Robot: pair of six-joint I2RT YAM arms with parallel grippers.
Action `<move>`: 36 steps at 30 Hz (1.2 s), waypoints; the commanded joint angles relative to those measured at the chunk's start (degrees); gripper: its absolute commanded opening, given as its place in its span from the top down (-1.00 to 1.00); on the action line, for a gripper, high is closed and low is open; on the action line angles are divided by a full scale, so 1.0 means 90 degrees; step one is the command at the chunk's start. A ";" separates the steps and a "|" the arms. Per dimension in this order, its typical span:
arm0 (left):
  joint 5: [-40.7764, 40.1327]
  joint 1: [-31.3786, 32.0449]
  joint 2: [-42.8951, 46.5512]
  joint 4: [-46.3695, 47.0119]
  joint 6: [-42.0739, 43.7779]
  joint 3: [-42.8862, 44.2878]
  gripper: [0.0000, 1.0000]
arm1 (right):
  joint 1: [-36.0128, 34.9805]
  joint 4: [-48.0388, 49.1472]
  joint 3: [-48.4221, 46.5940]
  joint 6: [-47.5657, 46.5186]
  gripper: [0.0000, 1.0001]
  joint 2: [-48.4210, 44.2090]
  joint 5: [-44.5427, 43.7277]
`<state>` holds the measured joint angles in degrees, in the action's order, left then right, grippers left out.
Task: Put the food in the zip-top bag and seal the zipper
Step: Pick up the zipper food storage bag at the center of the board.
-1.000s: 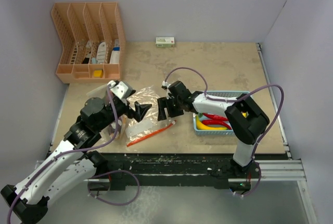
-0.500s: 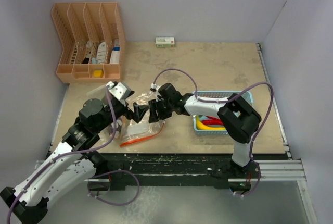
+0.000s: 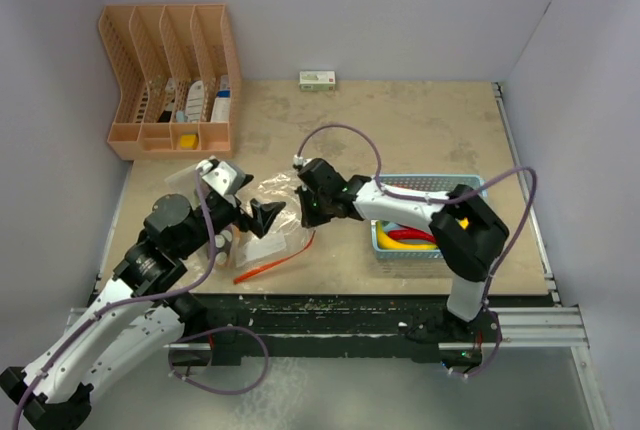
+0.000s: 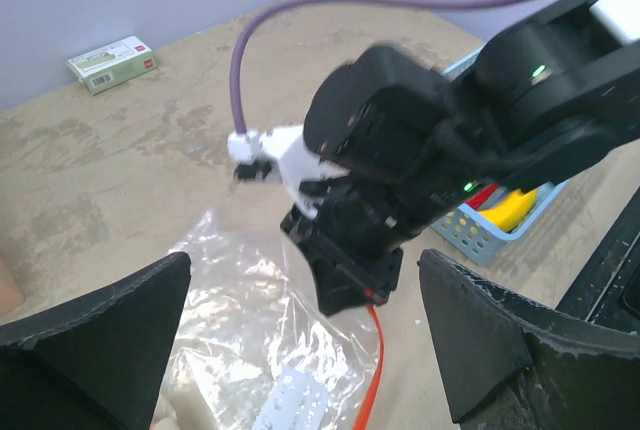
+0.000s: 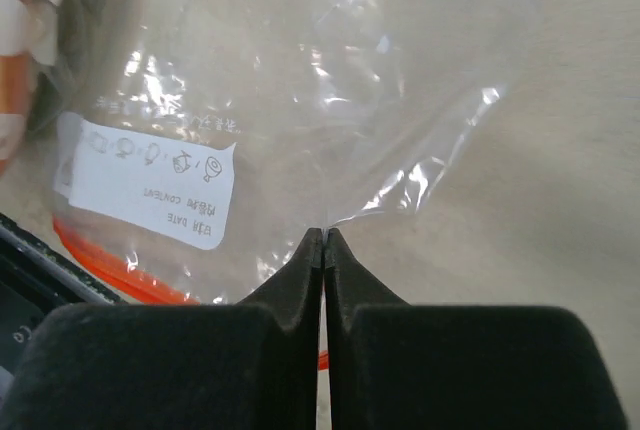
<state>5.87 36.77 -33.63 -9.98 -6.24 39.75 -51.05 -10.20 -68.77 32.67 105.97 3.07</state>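
The zip-top bag (image 5: 300, 80) lies crumpled on the counter (image 3: 400, 130), just left of the light blue basket (image 3: 410, 256). Its red-orange zipper (image 3: 272, 260) runs along the edge towards the arm bases. The right claw (image 5: 323, 235), pressed together, pinches the bag's clear film on the side facing the basket. The left claw (image 4: 305, 280) hangs spread wide over the bag's far side. The food (image 3: 408, 235), red chilies and yellow pieces, sits inside the basket.

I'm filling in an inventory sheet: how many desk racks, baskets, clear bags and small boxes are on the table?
desk rack: 1
basket: 1
clear bag: 1
small box: 1
Total: 4
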 commanded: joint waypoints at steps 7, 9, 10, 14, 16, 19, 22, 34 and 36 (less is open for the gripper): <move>0.0401 -0.0014 0.0006 0.0388 0.0158 0.0269 -0.98 | 0.0273 -0.1777 -0.0920 -0.0230 1.00 -0.1942 -0.1354; 0.0685 -0.0015 0.0016 0.0413 0.0269 0.0264 -0.98 | 0.0398 -0.1910 -0.0974 -0.0258 1.00 -0.2118 -0.1352; 0.0922 -0.0015 0.0016 0.0398 0.0368 0.0260 -0.98 | 0.0469 -0.1956 -0.1000 -0.0275 1.00 -0.2205 -0.1331; 0.1460 -0.0014 -0.0077 0.0266 0.0719 0.0252 -0.98 | 0.0639 -0.2133 -0.1138 -0.0333 1.00 -0.2464 -0.1205; 0.1591 -0.0014 -0.0186 0.0263 0.0879 0.0251 -0.95 | 0.0676 -0.2258 -0.1253 -0.0355 1.00 -0.2541 -0.1134; 0.1649 -0.0023 -0.0476 0.0294 0.1068 0.0285 -0.93 | 0.0712 -0.2462 -0.1446 -0.0323 1.00 -0.2634 -0.1051; 0.1701 -0.0014 -0.0756 0.0410 0.1096 0.0296 -0.89 | 0.0755 -0.2602 -0.1654 -0.0263 1.00 -0.2755 -0.1013; 0.1640 -0.0010 -0.1011 0.0754 0.1275 0.0004 -0.72 | 0.0930 -0.3045 -0.2631 -0.0328 1.00 -0.2889 -0.0729; 0.1500 -0.0014 -0.1045 0.0612 0.1288 0.0023 -0.64 | 0.0930 -0.3062 -0.2686 -0.0352 1.00 -0.2928 -0.0681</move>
<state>19.75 36.77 -43.46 -6.96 3.79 39.94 -42.94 -36.32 -90.41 30.39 81.28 -4.71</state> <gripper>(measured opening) 0.850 0.004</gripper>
